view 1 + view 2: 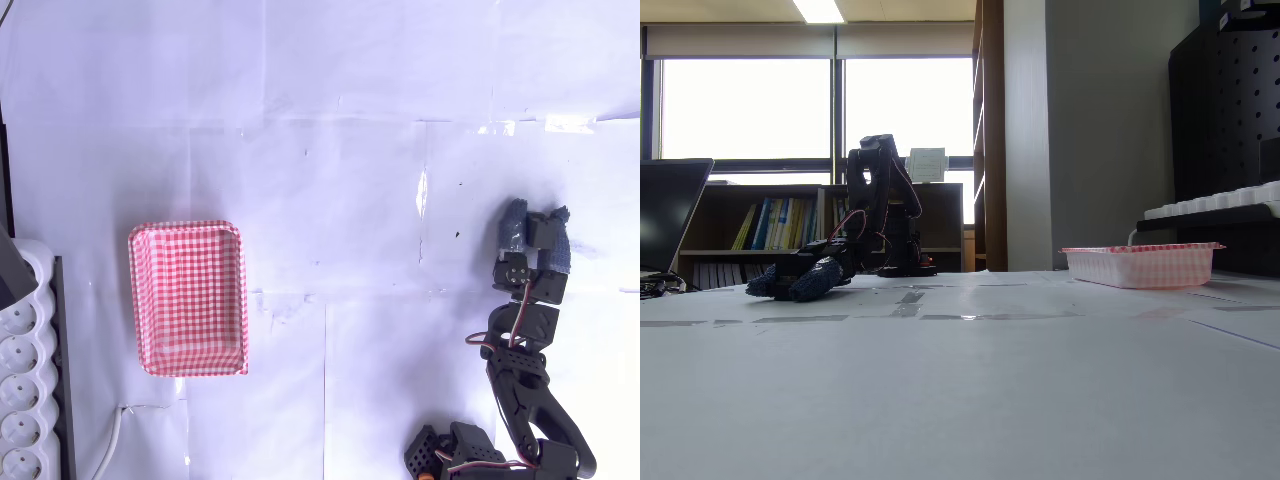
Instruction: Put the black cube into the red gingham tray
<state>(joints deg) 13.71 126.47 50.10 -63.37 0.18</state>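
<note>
The red gingham tray point(188, 298) lies on the white table at the left of the overhead view, with nothing in it; in the fixed view the tray point(1140, 264) stands at the right. My gripper point(537, 235) is low over the table at the right of the overhead view, its blue-wrapped fingers point(512, 226) on either side of the black cube point(544, 231). The jaws look closed against the cube. In the fixed view the gripper point(790, 284) rests at table level on the left, and the cube cannot be made out there.
A white power strip with round sockets and a dark strip line the left edge of the overhead view, with a white cable point(112, 440) beside them. The arm's base point(470, 455) is at the bottom right. Open white table lies between gripper and tray.
</note>
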